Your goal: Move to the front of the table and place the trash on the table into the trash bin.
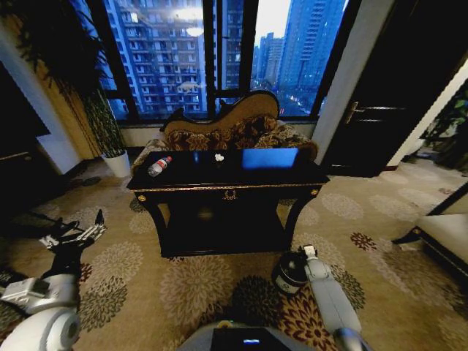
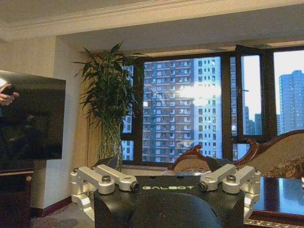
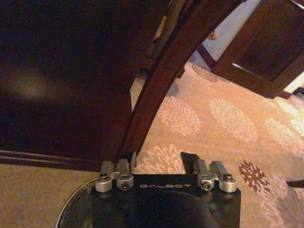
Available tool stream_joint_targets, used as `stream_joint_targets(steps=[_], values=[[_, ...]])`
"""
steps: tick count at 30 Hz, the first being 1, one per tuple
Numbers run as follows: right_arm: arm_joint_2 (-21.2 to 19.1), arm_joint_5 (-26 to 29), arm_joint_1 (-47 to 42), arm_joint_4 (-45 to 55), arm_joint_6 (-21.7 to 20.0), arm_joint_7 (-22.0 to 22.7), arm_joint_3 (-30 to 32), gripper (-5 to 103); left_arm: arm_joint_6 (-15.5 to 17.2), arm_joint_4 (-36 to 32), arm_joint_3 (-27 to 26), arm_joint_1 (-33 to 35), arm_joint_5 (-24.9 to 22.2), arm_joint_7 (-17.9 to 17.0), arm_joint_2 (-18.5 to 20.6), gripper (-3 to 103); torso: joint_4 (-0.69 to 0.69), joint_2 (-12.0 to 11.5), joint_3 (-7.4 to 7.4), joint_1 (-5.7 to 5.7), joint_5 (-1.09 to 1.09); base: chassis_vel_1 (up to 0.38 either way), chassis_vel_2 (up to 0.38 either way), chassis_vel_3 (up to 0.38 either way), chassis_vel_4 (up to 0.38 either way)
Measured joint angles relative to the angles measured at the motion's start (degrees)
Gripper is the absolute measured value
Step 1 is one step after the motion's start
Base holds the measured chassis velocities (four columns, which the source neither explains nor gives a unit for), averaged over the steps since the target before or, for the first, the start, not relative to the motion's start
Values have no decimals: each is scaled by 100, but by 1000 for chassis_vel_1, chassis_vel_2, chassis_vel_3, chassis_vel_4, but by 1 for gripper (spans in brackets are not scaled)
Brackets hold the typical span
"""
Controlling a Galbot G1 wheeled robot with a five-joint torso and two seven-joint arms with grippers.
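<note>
The glossy black table (image 1: 292,175) with gold trim stands ahead of me, and its corner also shows in the left wrist view (image 2: 285,194). On its top lie a clear bottle (image 1: 159,166) with a red label at the left end and a small white scrap (image 1: 219,156) near the middle. The dark round trash bin (image 1: 287,273) sits on the carpet by the table's front right leg; its rim (image 3: 71,211) lies just under my right gripper (image 3: 160,160). The right gripper (image 1: 301,256) is open and holds nothing. My left gripper (image 1: 77,232) hangs open and empty at the left, well short of the table (image 2: 161,164).
An ornate brown sofa (image 1: 234,131) stands behind the table under the windows. A white plant pot (image 1: 117,162) sits at the left end. The curved table leg (image 3: 156,90) rises close ahead of the right gripper. A pale bench (image 1: 446,234) is at the right. Patterned carpet lies before the table.
</note>
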Motion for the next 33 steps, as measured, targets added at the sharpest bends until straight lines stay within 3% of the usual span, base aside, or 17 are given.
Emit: stream_joint_targets(steps=[2,3,6,9,11,17,25,33], values=[[-19,327,-112,367,100,0,-15,66,-1,0,6,-6,3,1,-4,100,0,0,0,0,0,0,0,0,0],[-19,327,-112,367,100,0,-15,66,-1,0,6,-6,3,1,-4,100,0,0,0,0,0,0,0,0,0],[-30,1365,-397,1454,199,1,-128,83,11,0,61,-60,35,1,-5,100,0,0,0,0,-1,0,0,0,0],[-7,1637,-509,1873,255,1,-149,88,17,-1,80,-66,66,-3,-7,100,1,0,0,0,-1,0,0,0,0],[90,1996,-734,2775,295,2,-173,97,24,-3,94,-64,106,-5,-9,100,1,0,0,0,-2,0,0,0,0],[257,2341,-930,3977,351,2,-213,100,29,5,97,-62,122,-6,-5,100,2,0,0,0,-1,0,0,0,0],[261,2655,-1187,5769,-11,2,-631,100,112,69,93,-196,136,-27,79,100,1,0,0,0,-2,0,0,0,0],[378,2477,-1279,6080,-158,1,-862,100,130,68,172,-189,268,-26,10,100,1,1,-1,0,-1,0,0,0,0]])
